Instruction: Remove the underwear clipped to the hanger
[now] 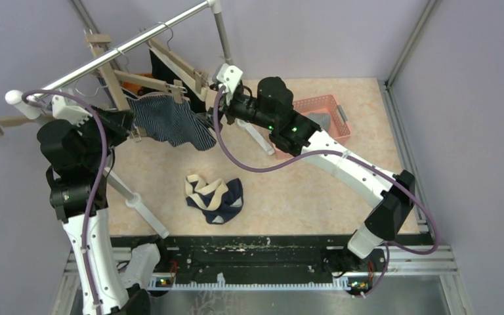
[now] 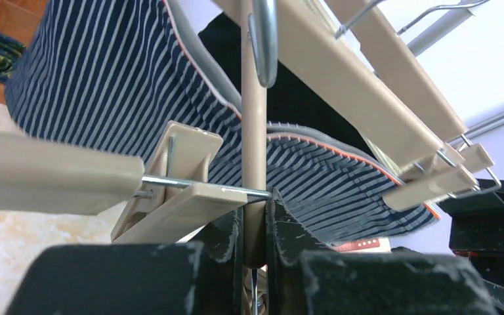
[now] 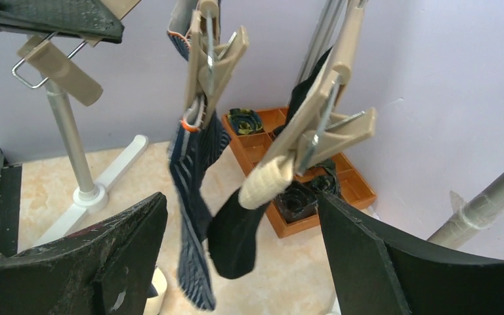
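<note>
Two grippers are sitting by the hanger (image 2: pixel 254 131): the left gripper (image 2: pixel 254 226) is pinching its thin bar tightly; at three o'clock from it, the striped underwear (image 1: pixel 170 121) is hanging clipped; farther toward three o'clock, the right gripper (image 3: pixel 239 203) is gaping wide, gripping nothing.
</note>
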You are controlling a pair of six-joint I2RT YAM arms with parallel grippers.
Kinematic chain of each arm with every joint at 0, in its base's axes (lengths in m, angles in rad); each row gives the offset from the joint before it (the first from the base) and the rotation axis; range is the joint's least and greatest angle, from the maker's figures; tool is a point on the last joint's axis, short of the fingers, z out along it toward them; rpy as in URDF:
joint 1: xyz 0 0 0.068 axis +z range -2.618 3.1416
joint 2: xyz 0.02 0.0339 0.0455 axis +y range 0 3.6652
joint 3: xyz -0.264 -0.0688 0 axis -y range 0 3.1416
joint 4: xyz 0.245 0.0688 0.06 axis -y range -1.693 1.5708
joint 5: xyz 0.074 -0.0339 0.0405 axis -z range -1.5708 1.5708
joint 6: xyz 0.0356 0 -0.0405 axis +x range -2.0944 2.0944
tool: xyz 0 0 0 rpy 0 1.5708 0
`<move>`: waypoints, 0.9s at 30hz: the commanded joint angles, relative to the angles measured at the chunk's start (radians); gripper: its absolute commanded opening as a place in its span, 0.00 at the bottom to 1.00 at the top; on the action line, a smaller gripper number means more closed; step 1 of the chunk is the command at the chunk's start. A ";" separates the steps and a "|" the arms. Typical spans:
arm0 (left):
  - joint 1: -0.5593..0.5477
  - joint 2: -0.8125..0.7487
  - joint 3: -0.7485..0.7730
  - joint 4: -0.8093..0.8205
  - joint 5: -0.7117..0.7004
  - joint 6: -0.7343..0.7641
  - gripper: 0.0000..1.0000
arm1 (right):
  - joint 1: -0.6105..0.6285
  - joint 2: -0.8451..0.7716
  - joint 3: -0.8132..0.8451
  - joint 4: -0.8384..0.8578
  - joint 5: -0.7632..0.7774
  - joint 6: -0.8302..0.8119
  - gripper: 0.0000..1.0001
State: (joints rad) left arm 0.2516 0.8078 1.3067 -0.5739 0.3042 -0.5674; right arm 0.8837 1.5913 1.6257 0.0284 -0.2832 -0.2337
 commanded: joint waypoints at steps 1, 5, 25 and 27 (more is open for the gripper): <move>0.006 0.028 0.047 0.173 0.048 0.052 0.00 | 0.012 -0.021 0.033 0.041 0.023 -0.025 0.85; 0.006 0.043 0.068 0.178 0.065 0.113 0.00 | 0.013 -0.022 0.028 0.050 0.033 -0.030 0.85; 0.007 -0.081 -0.013 0.290 -0.001 0.256 0.00 | 0.012 -0.023 0.009 0.066 0.027 -0.020 0.85; 0.006 -0.089 -0.034 0.324 -0.021 0.242 0.00 | 0.012 -0.028 0.003 0.068 0.030 -0.018 0.85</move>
State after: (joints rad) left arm 0.2535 0.7555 1.2778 -0.4530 0.3210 -0.3519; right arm 0.8837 1.5913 1.6245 0.0307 -0.2588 -0.2516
